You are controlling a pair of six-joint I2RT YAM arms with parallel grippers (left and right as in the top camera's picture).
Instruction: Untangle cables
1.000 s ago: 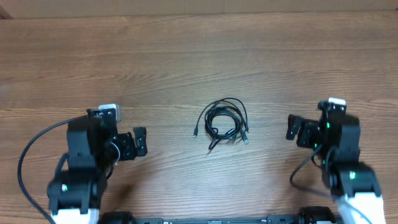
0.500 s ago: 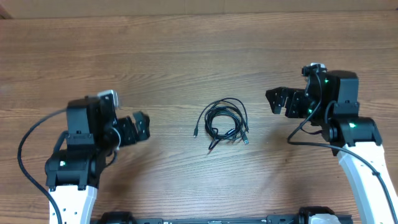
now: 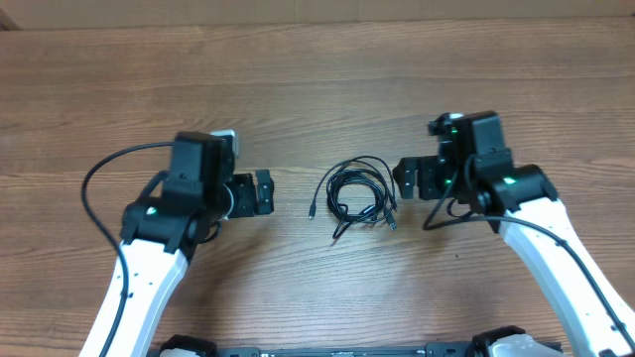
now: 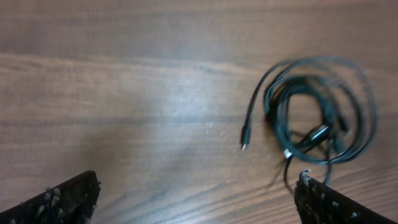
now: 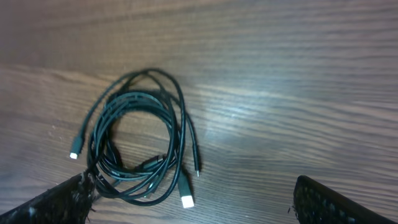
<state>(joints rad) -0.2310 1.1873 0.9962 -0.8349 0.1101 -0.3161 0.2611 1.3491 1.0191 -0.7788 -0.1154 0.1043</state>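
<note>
Cables (image 3: 359, 190) in one loose coil. Right gripper (image 3: 405, 179) just beside coil's right edge, fingers spread. Left gripper (image 3: 265, 192) farther off coil's left, spread too. Your right's nearer; coil looks roughly round, long axis unclear.

Overhead looks down; wrist views share cables (image 3: 359, 193).

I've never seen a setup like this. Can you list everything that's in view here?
thin black cables with small plugs: one tangled coil, exact number unclear, black, middle of the table
brown wooden table: one, brown, under everything
left arm: one, black and white, lower left
right arm: one, black and white, lower right
left end effector: one, black, open, left of the coil, not touching it
right end effector: one, black, open, right of the coil, close beside it
</note>
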